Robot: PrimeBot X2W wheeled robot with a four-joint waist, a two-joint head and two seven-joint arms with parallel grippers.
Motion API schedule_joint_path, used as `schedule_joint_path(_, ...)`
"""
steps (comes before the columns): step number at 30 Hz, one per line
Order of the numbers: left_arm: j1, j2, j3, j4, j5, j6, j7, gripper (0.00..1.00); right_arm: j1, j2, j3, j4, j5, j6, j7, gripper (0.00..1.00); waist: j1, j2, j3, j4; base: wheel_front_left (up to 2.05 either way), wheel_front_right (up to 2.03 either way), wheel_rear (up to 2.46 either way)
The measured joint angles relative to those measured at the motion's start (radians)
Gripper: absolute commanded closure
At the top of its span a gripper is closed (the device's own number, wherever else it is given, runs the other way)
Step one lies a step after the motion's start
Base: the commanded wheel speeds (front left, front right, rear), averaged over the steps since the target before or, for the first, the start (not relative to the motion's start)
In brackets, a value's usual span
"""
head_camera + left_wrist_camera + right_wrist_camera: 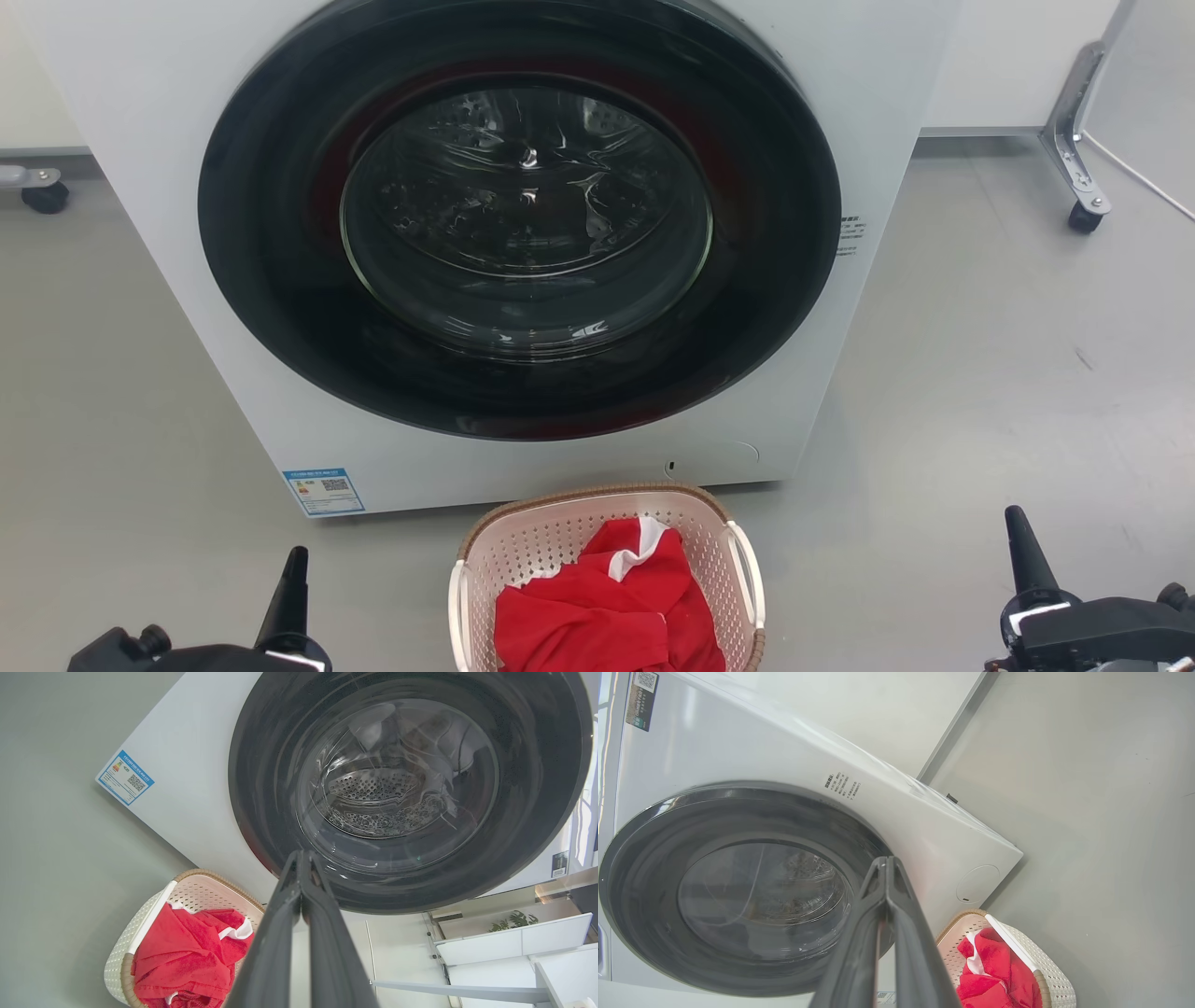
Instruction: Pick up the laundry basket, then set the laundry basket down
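The laundry basket (560, 537) is cream-pink and perforated, with a brown woven-look rim and white side handles. It sits on the floor at the bottom centre of the head view, just in front of the washing machine, with red and white cloth (607, 607) inside. It also appears in the left wrist view as the laundry basket (205, 896) and in the right wrist view as the laundry basket (1052, 970). My left gripper (295, 560) is shut and empty, to the basket's left. My right gripper (1019, 527) is shut and empty, well to its right. Neither touches the basket.
A big white washing machine (159, 140) with a dark round door (519, 215), shut, stands right behind the basket. Grey floor spreads on both sides. A metal leg on a caster (1083, 201) stands at the back right, another caster (45, 194) at the far left.
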State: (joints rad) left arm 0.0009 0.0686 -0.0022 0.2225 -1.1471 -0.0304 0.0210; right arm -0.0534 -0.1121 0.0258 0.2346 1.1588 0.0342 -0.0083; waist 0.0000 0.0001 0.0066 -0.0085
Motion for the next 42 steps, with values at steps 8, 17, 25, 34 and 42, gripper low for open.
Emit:
schedule_joint_path(8, -0.019, -0.005, 0.023, 0.016, -0.105, -0.023, 0.022, 1.00, -0.002, 0.016, -0.036, 0.015, 0.101, 0.019, 0.028, 1.00, 0.0000, -0.0001, -0.001, 0.002, 0.00, 0.00, 0.00)
schedule_joint_path(17, -0.041, -0.010, 0.046, 0.032, -0.219, -0.042, 0.045, 1.00, -0.020, 0.033, -0.077, 0.030, 0.210, 0.039, 0.061, 1.00, 0.0000, -0.0001, -0.002, 0.004, 0.00, 0.00, 0.00)
schedule_joint_path(25, -0.055, -0.015, 0.065, 0.053, -0.314, -0.067, 0.066, 1.00, -0.020, 0.048, -0.113, 0.044, 0.311, 0.060, 0.088, 1.00, 0.0000, 0.0000, -0.003, 0.006, 0.00, 0.00, 0.00)
schedule_joint_path(34, -0.074, -0.024, 0.091, 0.068, -0.429, -0.086, 0.088, 1.00, -0.026, 0.066, -0.153, 0.061, 0.423, 0.082, 0.115, 1.00, 0.0000, -0.0001, -0.005, 0.008, 0.00, 0.00, 0.00)
schedule_joint_path(42, -0.081, -0.027, 0.093, 0.070, -0.453, -0.093, 0.093, 1.00, -0.039, 0.068, -0.159, 0.064, 0.437, 0.085, 0.122, 1.00, 0.0000, 0.0000, -0.005, 0.008, 0.00, 0.00, 0.00)
